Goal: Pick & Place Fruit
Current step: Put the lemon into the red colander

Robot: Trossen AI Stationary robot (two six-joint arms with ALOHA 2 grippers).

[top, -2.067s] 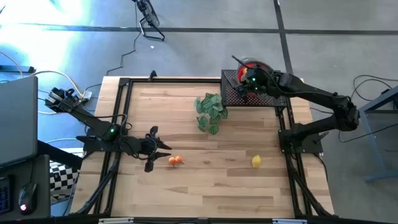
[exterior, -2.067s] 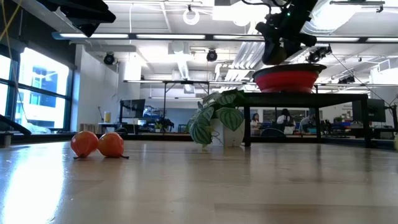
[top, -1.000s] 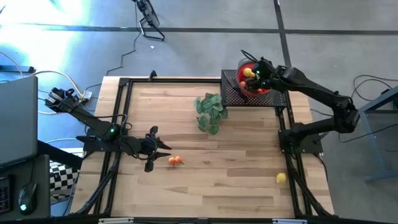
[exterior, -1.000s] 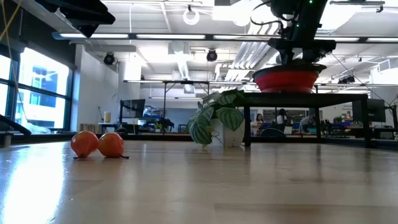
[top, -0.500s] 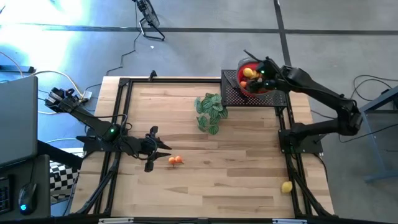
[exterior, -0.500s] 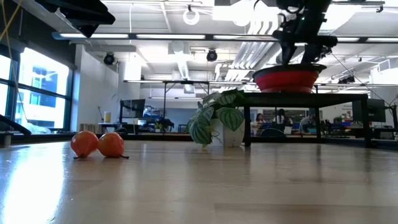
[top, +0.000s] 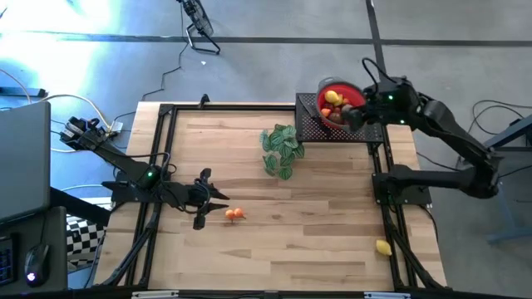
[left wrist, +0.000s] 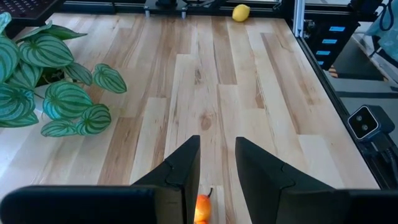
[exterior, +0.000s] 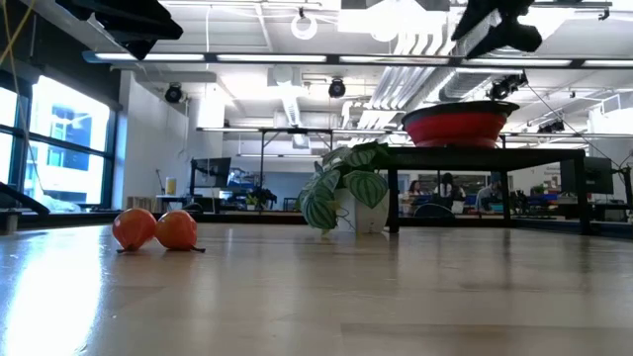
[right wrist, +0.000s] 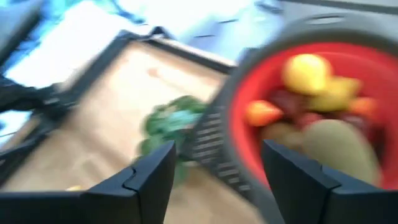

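Two small orange fruits (top: 235,213) lie side by side on the wooden table, also seen in the low view (exterior: 156,229). My left gripper (top: 223,202) hovers open just left of them; one orange fruit (left wrist: 202,208) shows between its fingers (left wrist: 217,174). A yellow lemon (top: 383,247) lies by the table's right edge near the near corner, far off in the left wrist view (left wrist: 241,12). The red bowl (top: 337,101) holds several fruits (right wrist: 308,74). My right gripper (top: 353,117) is open, raised beside the bowl's right side (right wrist: 217,180).
The bowl (exterior: 465,126) stands on a black perforated platform (top: 320,126) raised over the table's far right corner. A green leafy plant (top: 280,149) sits left of the platform. Black frame rails (top: 384,208) run along the table's edges. Bare wood lies between the oranges and the lemon.
My right gripper has drawn back from above the bowl toward the table's right edge and risen. The lemon has rolled a short way toward the near right corner and come to rest by the right rail. The left arm and the oranges have stayed put.
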